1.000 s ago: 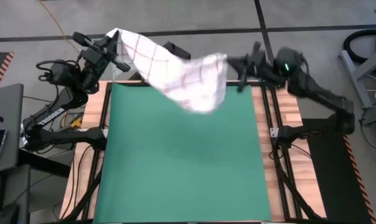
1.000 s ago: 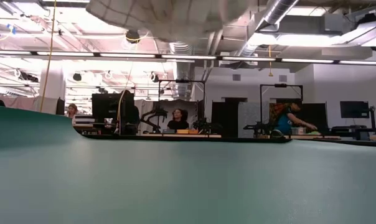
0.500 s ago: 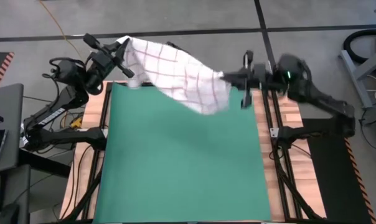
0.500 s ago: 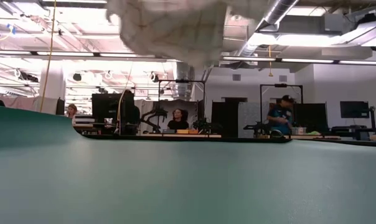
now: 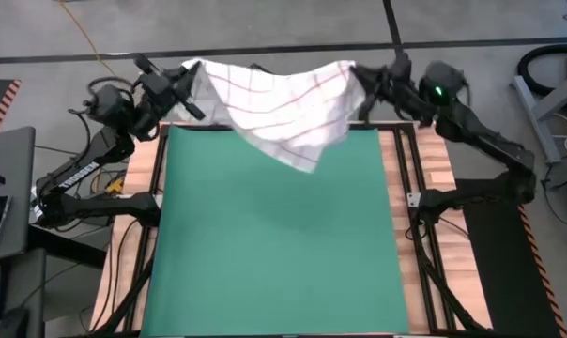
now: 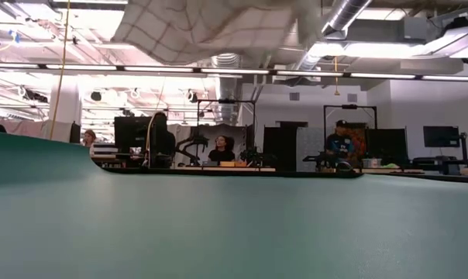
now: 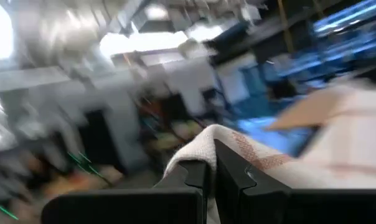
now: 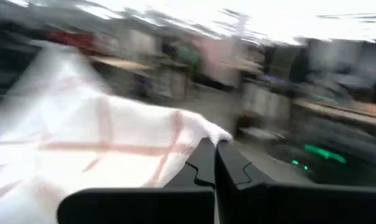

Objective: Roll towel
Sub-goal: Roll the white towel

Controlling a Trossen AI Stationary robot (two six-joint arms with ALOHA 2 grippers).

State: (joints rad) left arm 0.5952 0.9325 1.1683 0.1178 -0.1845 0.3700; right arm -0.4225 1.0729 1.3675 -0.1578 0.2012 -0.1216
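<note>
The white towel with thin red grid lines (image 5: 279, 108) hangs in the air above the far edge of the green mat (image 5: 274, 244), stretched between my two grippers. My left gripper (image 5: 188, 77) is shut on its left corner and my right gripper (image 5: 357, 83) is shut on its right corner. The towel's lower part sags over the mat's far end. In the low view its underside (image 6: 211, 27) shows at the top. My left gripper pinches the towel's left corner (image 7: 203, 144) between its two fingers, coming level from the table's left. The towel is lifted clear and hangs down from the hold. My right gripper pinches the towel's right corner (image 8: 208, 135) between its two fingers, coming level from the table's right. The top edge between both holds is nearly straight.
The green mat covers most of the wooden table (image 5: 434, 178). Black frame rails (image 5: 410, 202) run along both sides of the mat. People and desks show in the room beyond the table (image 6: 218, 151).
Both grippers have moved with the towel, the right one going toward the far edge and the left one toward the mat, so the towel, bunched and slanting a second ago, is now spread out wide with its top edge level between them.
</note>
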